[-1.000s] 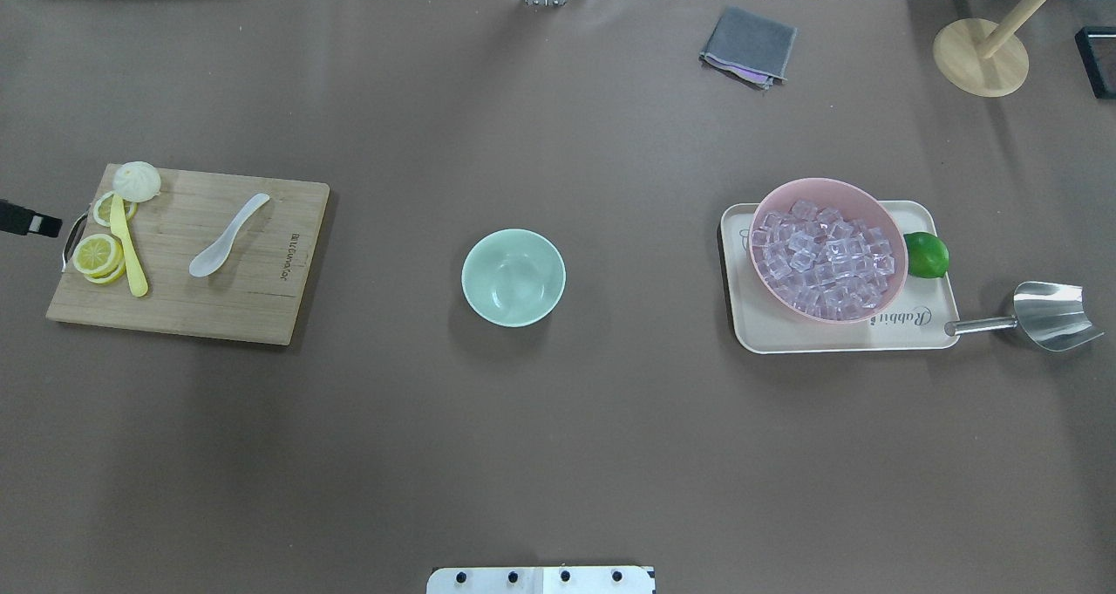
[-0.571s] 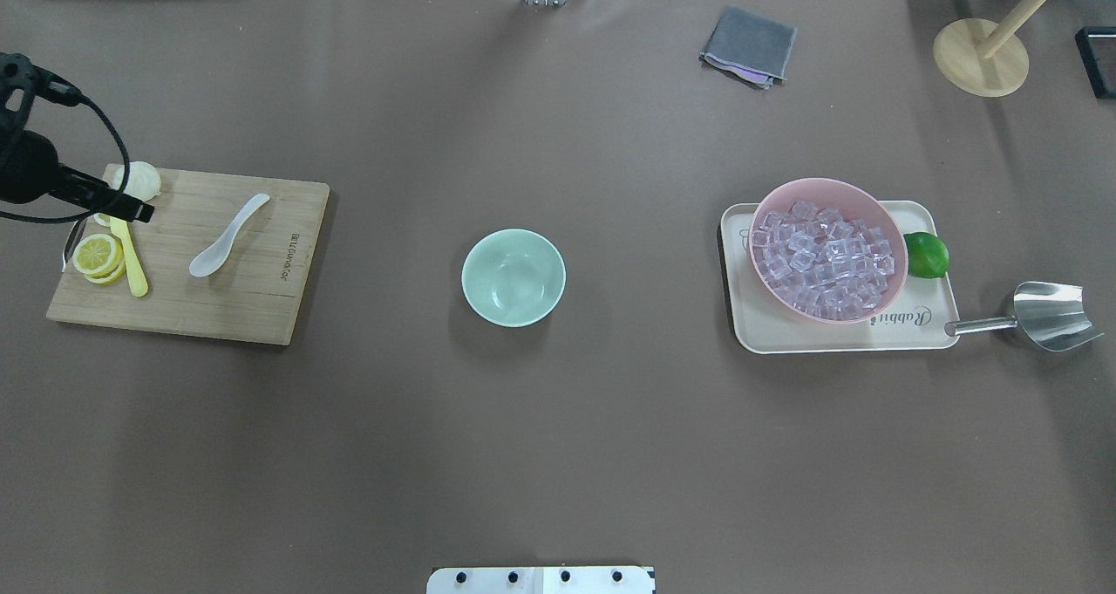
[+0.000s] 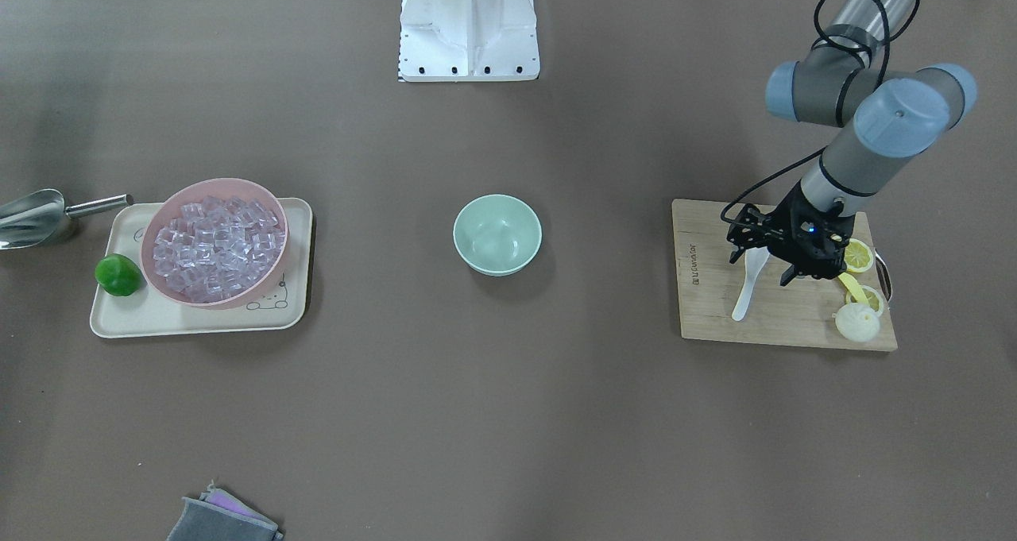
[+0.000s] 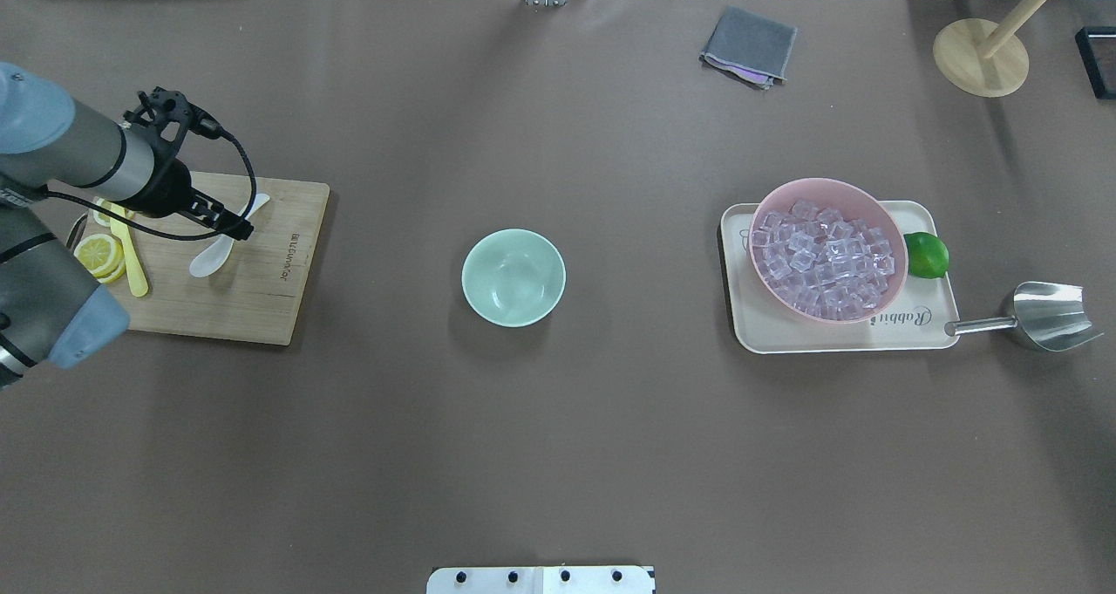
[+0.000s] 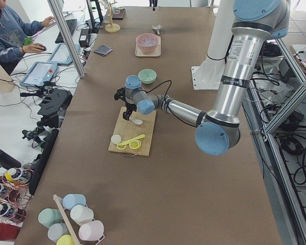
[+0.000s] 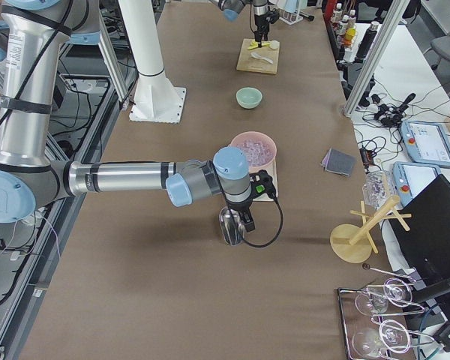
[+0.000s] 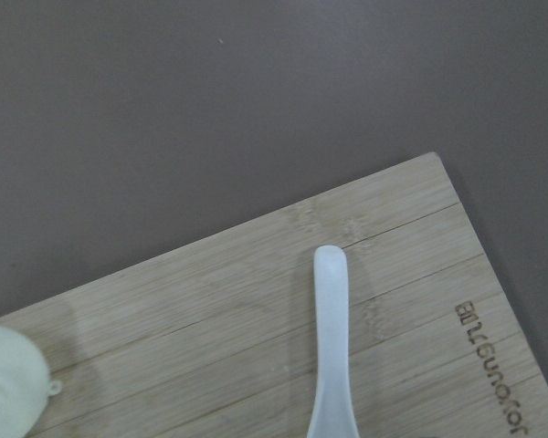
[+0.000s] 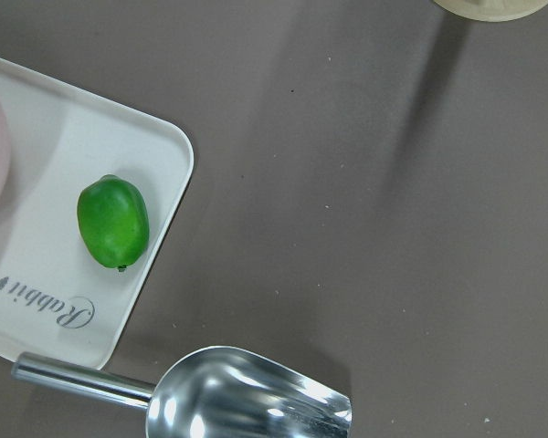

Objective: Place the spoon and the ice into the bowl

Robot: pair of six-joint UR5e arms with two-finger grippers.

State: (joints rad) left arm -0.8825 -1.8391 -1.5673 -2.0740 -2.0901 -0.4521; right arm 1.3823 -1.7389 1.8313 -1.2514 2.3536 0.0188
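The white spoon [image 4: 207,260] lies on the wooden cutting board [image 4: 261,302] at the left; its handle shows in the left wrist view [image 7: 331,338]. My left gripper [image 4: 234,226] hangs over the spoon's handle, open and empty; in the front view [image 3: 763,264] its fingers stand apart on either side of the spoon [image 3: 745,291]. The mint-green bowl [image 4: 513,277] stands empty at mid-table. Clear ice cubes [image 4: 824,258] fill a pink bowl at the right. My right gripper [image 6: 240,223] shows only in the right side view, over the metal scoop; it is open.
The board also holds lemon slices [image 4: 98,254], a yellow spoon [image 4: 132,267] and a white bun [image 3: 856,322]. The pink bowl [image 4: 785,194] and a lime [image 4: 926,255] sit on a cream tray [image 4: 915,328]. A metal scoop [image 4: 1046,315] lies right of the tray. A grey cloth [image 4: 750,44] and wooden stand [image 4: 981,58] are at the far side.
My left arm has come in from the left edge and moved right across the board, from over the lemon slices to over the spoon. My right arm has moved too; nothing on the table has moved.
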